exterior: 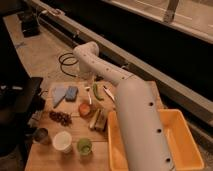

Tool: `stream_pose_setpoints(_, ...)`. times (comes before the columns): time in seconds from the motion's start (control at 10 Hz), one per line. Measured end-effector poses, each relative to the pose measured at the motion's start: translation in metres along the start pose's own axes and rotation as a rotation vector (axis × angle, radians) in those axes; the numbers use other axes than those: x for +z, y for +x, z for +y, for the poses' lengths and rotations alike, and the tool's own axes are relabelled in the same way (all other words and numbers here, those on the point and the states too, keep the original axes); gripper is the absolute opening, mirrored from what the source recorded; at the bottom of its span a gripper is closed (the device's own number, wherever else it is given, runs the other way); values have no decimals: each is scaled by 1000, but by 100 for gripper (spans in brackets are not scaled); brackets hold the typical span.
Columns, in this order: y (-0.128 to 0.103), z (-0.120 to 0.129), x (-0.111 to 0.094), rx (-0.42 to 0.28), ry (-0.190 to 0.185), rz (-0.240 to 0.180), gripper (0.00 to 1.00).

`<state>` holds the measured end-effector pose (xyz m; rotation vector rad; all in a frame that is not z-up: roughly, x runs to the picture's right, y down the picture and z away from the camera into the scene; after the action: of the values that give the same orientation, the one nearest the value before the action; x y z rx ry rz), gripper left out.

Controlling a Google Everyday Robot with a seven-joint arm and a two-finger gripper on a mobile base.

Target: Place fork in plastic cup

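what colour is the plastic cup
The plastic cup is translucent green, best seen in the camera view. The claw hangs above the utensils.

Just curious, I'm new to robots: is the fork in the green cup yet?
Out. The fork lies on the table, well apart from the green cup near the front edge. The gripper hangs well above the fork.

One high camera close behind the arm (135,115) looks down over the table (50,156) and end effector (93,83).

Grey floor (44,54), wooden table (49,159), long ledge (175,86) behind, dim light.
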<state>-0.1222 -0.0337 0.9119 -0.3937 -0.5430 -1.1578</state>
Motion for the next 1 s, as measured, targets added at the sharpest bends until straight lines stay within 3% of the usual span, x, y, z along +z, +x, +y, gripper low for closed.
stream_pose_setpoints(0.2,-3,-6,6,-12,27,0,65)
stream_pose_setpoints(0.5,-7,-7,28,-12,21,-3,65)
stream_pose_setpoints(1.0,-8,9,70,17,27,-104,65)
